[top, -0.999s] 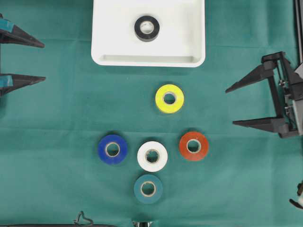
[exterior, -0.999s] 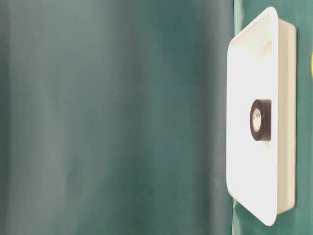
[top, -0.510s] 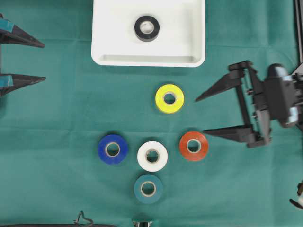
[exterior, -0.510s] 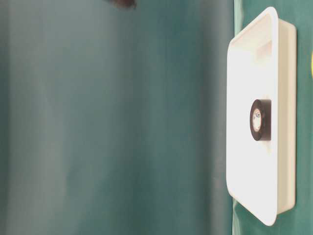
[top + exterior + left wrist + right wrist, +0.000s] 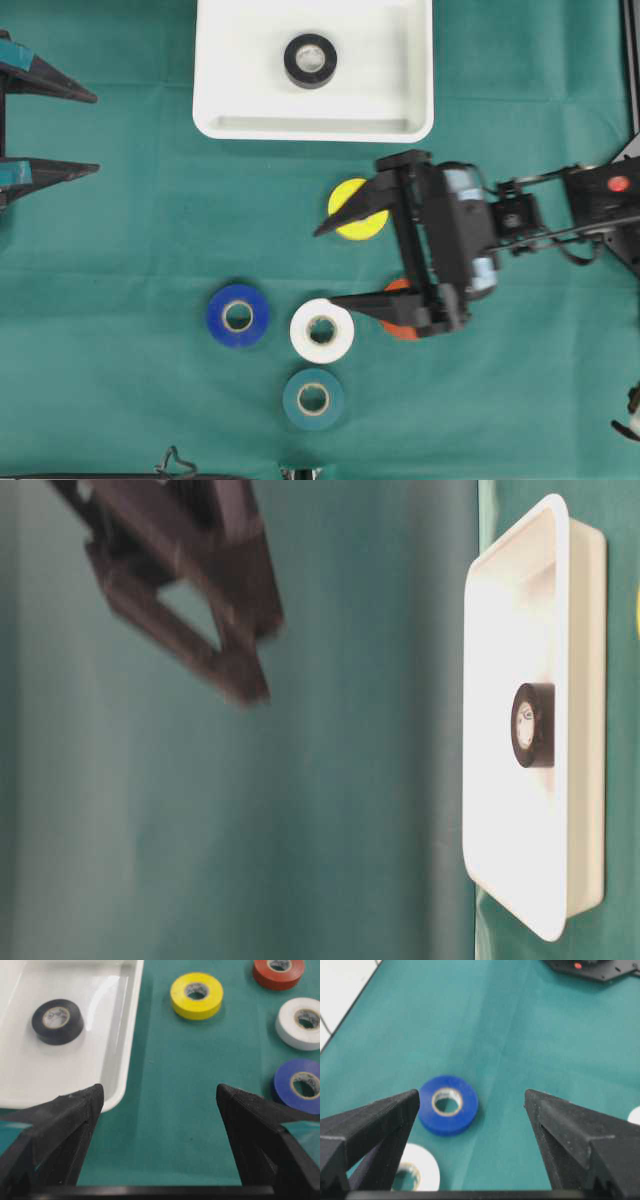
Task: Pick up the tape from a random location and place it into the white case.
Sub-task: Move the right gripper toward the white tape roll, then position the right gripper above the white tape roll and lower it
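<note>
With one black roll inside the white case, the empty, wide-spread right gripper hung between the yellow tape and red tape below the case, apparently approaching and needing to descend onto one.

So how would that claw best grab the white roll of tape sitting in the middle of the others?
Probably from straight above, the open right gripper pinching the white tape across its outer rim. It lies flat, hole up. The blue tape and teal tape sit close, so the fingers should drop into the gaps between rolls.
</note>
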Controlling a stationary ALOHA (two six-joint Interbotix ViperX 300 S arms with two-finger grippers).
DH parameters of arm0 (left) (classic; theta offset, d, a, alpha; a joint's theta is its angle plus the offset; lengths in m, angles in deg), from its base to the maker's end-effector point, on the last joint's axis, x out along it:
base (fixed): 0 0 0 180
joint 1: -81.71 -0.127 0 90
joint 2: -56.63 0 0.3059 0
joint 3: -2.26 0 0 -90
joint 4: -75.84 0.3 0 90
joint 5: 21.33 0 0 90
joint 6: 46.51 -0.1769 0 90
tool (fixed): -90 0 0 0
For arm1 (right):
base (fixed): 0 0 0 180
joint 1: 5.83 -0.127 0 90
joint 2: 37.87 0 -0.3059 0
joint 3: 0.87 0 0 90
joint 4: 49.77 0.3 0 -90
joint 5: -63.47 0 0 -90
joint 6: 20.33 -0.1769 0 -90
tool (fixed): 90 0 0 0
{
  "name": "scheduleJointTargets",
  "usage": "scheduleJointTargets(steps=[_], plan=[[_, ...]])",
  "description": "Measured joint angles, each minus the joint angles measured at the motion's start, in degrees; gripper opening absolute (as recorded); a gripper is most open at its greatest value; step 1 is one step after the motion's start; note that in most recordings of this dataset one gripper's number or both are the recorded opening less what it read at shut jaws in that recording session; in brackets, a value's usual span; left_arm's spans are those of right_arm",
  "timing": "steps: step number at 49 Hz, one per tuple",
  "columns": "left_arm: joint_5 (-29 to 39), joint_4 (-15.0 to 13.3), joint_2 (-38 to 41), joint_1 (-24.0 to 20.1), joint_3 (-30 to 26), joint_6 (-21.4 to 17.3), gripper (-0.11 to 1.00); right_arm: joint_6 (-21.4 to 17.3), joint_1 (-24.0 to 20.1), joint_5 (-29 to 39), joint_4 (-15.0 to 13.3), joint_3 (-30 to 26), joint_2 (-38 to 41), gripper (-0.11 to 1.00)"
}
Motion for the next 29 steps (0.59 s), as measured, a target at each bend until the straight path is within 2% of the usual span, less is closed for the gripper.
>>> scheduleJointTargets(steps=[12,29], plan=[[0.62,0.00,0.00,0.00,0.00,0.00,0.96,0.09,0.00,2.11,-0.09,-6.24,5.54,0.93],[0.62,0.00,0.00,0.00,0.00,0.00,0.96,0.00,0.00,3.87,-0.09,-7.73,6.59,0.93]])
